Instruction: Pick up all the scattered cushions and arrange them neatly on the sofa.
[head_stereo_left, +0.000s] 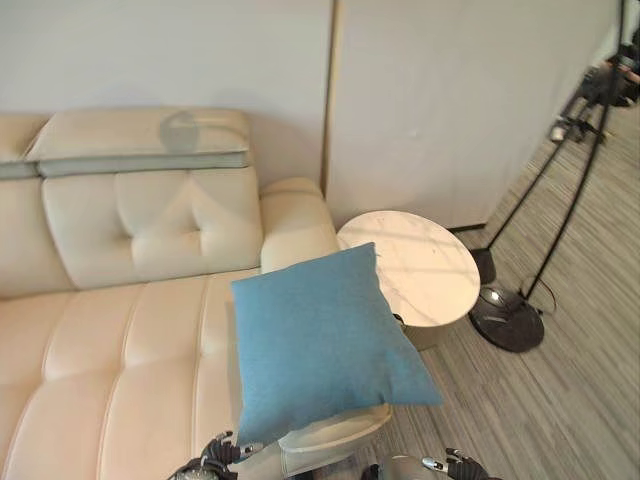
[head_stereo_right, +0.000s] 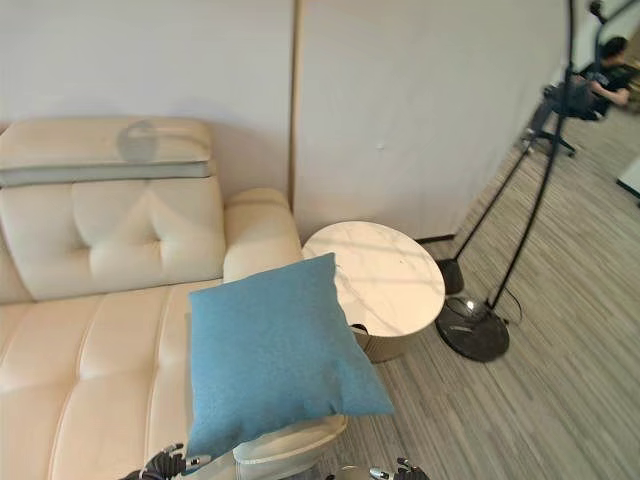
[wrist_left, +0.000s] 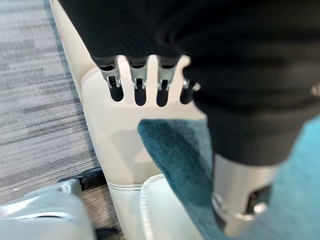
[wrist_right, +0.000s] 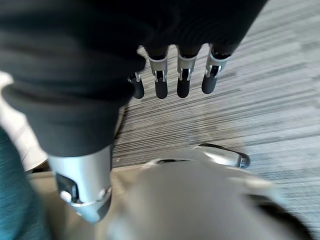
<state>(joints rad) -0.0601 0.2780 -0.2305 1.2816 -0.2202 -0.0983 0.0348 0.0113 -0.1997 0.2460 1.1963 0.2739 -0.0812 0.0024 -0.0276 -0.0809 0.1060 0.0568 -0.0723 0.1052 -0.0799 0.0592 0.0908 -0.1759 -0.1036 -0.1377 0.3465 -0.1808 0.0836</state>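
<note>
A blue cushion (head_stereo_left: 325, 340) lies tilted on the right end of the cream leather sofa (head_stereo_left: 120, 340), its lower right corner hanging past the armrest. My left hand (head_stereo_left: 215, 455) sits low at the cushion's lower left corner. In the left wrist view its fingers (wrist_left: 140, 80) reach straight out over the sofa's front, and the thumb (wrist_left: 245, 195) rests beside the cushion's corner (wrist_left: 175, 155) without pinching it. My right hand (head_stereo_left: 455, 462) hovers over the floor to the right of the sofa, fingers (wrist_right: 182, 75) straight and holding nothing.
A round white marble side table (head_stereo_left: 425, 265) stands close to the sofa's right armrest (head_stereo_left: 295, 225). A black stand with a round base (head_stereo_left: 508, 318) rises from the grey striped carpet (head_stereo_left: 580, 400) farther right. A seated person (head_stereo_right: 600, 70) is in the far right corner.
</note>
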